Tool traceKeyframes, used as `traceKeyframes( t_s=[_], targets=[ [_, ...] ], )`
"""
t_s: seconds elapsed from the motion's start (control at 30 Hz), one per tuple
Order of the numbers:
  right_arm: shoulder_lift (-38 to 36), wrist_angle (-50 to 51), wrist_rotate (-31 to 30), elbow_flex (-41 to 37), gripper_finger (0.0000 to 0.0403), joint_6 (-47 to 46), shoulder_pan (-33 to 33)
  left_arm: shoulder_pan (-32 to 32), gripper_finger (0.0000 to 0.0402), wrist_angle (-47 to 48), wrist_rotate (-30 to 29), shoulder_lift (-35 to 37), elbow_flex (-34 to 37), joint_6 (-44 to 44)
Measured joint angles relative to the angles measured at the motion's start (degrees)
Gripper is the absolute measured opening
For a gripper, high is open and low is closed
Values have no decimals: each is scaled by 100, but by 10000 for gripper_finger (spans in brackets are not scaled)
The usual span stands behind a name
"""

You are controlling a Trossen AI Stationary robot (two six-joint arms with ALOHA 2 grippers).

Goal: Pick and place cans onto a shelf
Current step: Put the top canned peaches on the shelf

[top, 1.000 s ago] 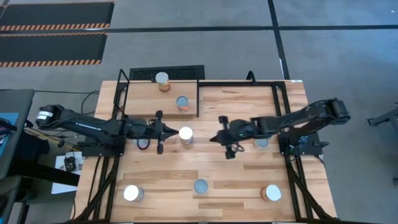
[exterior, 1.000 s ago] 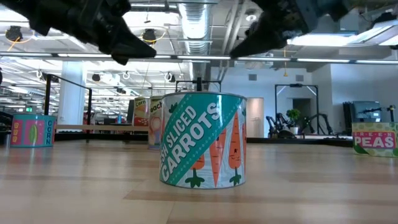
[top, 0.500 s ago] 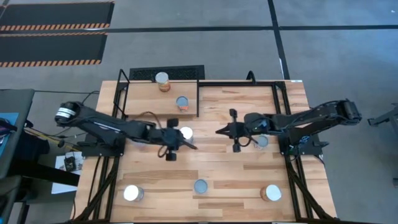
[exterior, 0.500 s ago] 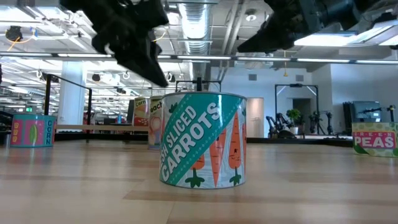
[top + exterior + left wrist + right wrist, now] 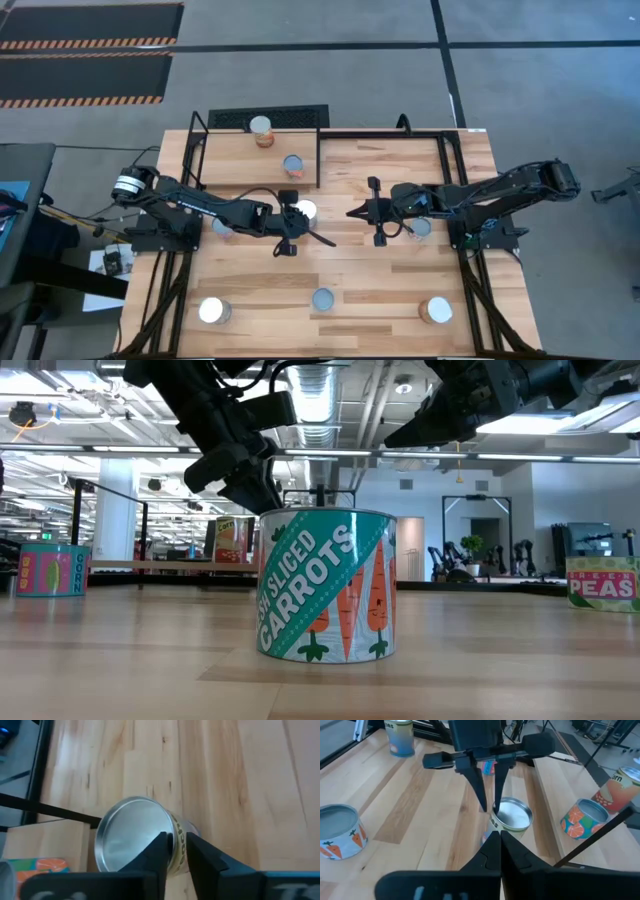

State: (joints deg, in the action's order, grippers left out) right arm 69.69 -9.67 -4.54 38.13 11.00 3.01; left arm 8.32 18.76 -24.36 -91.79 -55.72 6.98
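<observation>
My left gripper [image 5: 303, 233] is down at the silver-topped can [image 5: 304, 211] with its jaws only a narrow slit apart, one finger [image 5: 159, 851] already crossing the lid rim. They are down astride the rim, one finger inside and one outside, closing to pinch it. My right gripper [image 5: 358, 211], jaws pressed together, points at the same can from the opposite side. Beyond my left jaws sits the shelf [image 5: 305, 180], carrying an orange can [image 5: 293, 165]; another can [image 5: 261, 130] stands past it. The shelf's black rod frame runs beside the carry path. Behind my left jaws, near the table's edge, the sliced carrots can [image 5: 325, 582] stands well clear.
</observation>
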Motion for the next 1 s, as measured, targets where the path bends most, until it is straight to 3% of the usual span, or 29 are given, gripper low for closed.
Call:
traceKeyframes(
  t_s=[0.13, 0.33, 0.57, 0.73, 1.0],
  targets=[
    [0, -2, -2, 0, 10, 0, 0, -13, 9, 393, -39, 0, -162, 24],
    [0, 1, -2, 0, 10, -2, 0, -31, 2, 1657, -239, 242, -853, -374],
    [0, 17, -1, 0, 11, -2, 0, -317, 0, 4230, -913, 1096, -1925, -1861],
    [0, 1, 0, 0, 11, -2, 0, -1124, 0, 5193, -948, 1564, -2087, -2474],
    [0, -9, -2, 0, 10, -2, 88, -3075, 0, 4932, -336, 1736, -2029, -1769]
  ],
)
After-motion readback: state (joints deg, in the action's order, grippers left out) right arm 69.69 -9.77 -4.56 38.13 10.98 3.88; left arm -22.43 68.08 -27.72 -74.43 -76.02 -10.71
